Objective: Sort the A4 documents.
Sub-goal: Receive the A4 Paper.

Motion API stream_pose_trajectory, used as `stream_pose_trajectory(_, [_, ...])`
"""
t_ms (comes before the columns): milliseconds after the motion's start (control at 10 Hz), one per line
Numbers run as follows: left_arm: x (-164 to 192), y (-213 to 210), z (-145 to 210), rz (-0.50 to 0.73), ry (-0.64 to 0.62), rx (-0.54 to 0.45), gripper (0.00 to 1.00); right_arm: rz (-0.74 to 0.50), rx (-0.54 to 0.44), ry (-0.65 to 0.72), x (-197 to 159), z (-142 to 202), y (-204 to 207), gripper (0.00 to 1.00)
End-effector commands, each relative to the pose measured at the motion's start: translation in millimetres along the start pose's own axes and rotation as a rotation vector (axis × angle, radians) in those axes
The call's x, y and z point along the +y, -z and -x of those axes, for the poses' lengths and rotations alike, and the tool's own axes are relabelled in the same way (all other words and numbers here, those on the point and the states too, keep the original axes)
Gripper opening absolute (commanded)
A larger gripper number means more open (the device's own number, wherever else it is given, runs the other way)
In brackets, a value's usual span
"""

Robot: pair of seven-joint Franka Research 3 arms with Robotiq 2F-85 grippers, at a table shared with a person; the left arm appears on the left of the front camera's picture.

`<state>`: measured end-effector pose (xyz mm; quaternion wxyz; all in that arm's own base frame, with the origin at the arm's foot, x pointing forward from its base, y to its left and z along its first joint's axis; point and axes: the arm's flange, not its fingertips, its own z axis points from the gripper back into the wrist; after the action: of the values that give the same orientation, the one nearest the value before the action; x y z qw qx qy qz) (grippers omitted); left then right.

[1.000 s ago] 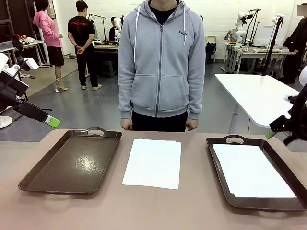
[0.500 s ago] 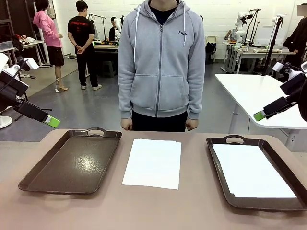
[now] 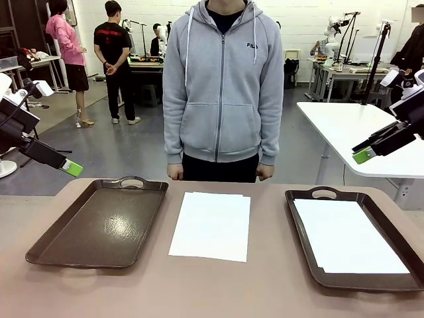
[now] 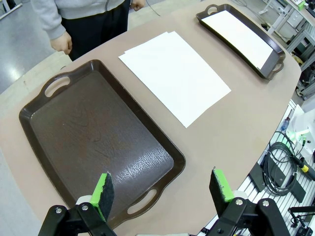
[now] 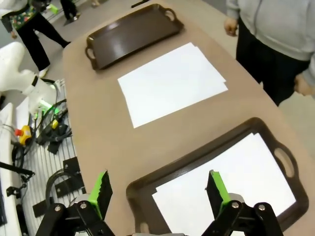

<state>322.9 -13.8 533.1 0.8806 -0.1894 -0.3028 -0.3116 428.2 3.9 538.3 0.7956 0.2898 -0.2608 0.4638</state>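
A4 documents (image 3: 211, 225) between 2 trays (image 3: 99, 222), person (image 3: 222, 93) (behind)

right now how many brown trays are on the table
2. The left tray lies at the robot's left, bare inside; the right tray, at its right, holds white paper. None seems hidden.

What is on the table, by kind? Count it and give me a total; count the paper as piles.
Dark brown trays: 2, the left tray and the right tray
Piles of A4 documents: 2, the middle pile on the bare table between the trays and the tray pile in the right tray
Total: 4
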Motion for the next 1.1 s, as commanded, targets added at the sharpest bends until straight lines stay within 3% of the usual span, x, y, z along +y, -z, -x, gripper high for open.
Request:
stream_pose_trajectory(0, [0.4,0.0,0.3,0.007,-0.001,-0.004,1.0,-0.063,0.005,-0.006,-2.0,0.0,4.5,1.0])
stream_pose_trajectory(200, [0.4,0.0,0.3,0.007,-0.001,-0.004,1.0,-0.166,0.018,0.062,-5.5,-0.5,0.8,1.0])
stream_pose_trajectory(1000, [0.4,0.0,0.3,0.007,-0.001,-0.004,1.0,-0.186,-0.032,0.07,5.5,15.9,-5.4,1.0])
